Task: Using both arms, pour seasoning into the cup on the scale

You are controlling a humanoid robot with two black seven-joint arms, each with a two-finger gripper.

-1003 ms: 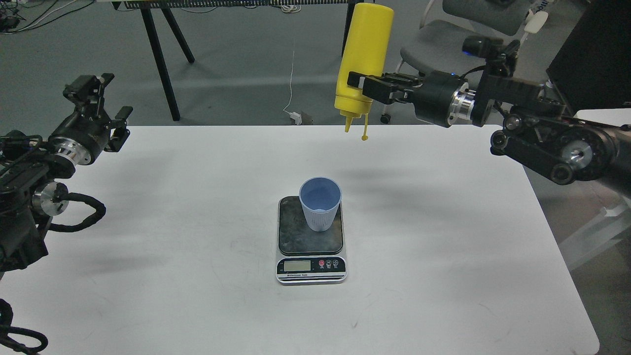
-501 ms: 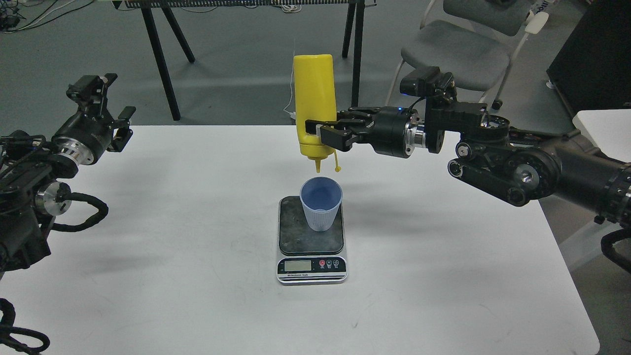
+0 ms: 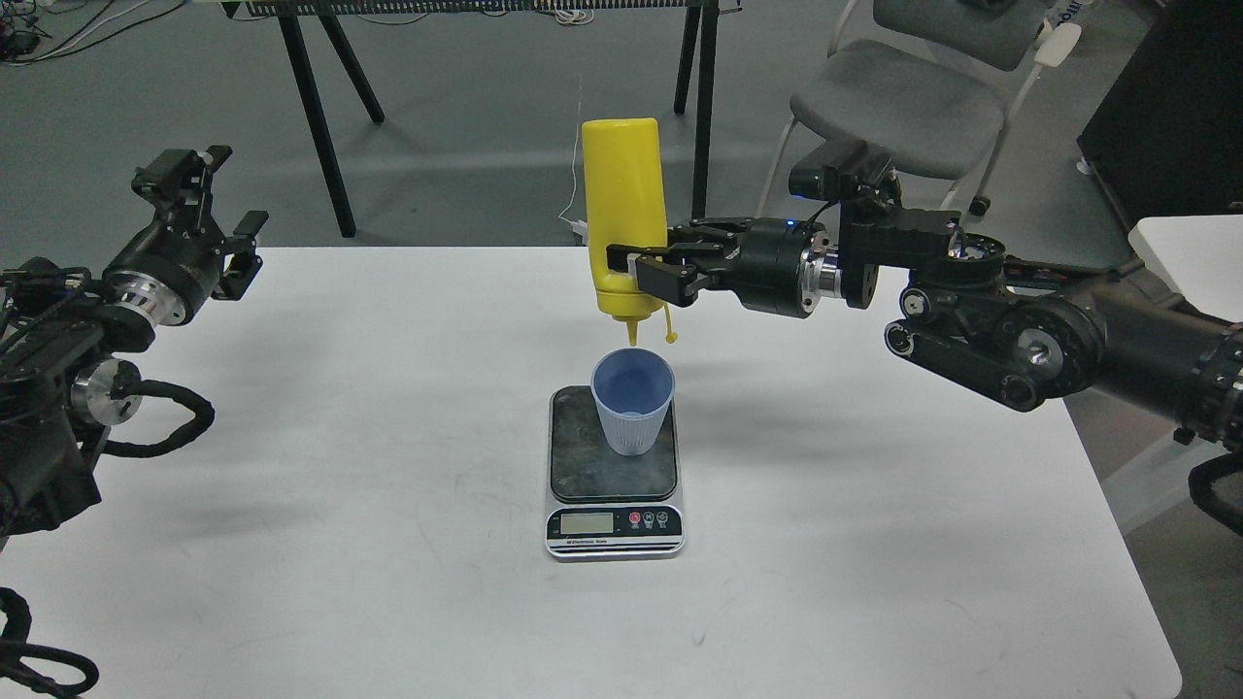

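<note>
The yellow seasoning bottle [image 3: 623,209] hangs upside down, nozzle pointing down just above the rim of the light blue ribbed cup [image 3: 632,401]. Its small tethered cap dangles beside the nozzle. My right gripper [image 3: 643,272] is shut on the bottle's lower part, near the neck. The cup stands upright on the dark platform of the scale [image 3: 613,476], in the middle of the white table [image 3: 340,505]. My left gripper [image 3: 199,209] is at the table's far left edge, empty and far from the cup; its fingers stand apart.
Black table legs [image 3: 311,107] and a grey chair [image 3: 898,102] stand on the floor behind the table. A second white table corner [image 3: 1190,257] is at the right. The right arm [image 3: 1049,330] stretches over the table's right rear part.
My right gripper brought the upside-down bottle from high at the back right down and left to above the cup, then lowered it slightly. The left arm barely moved.
</note>
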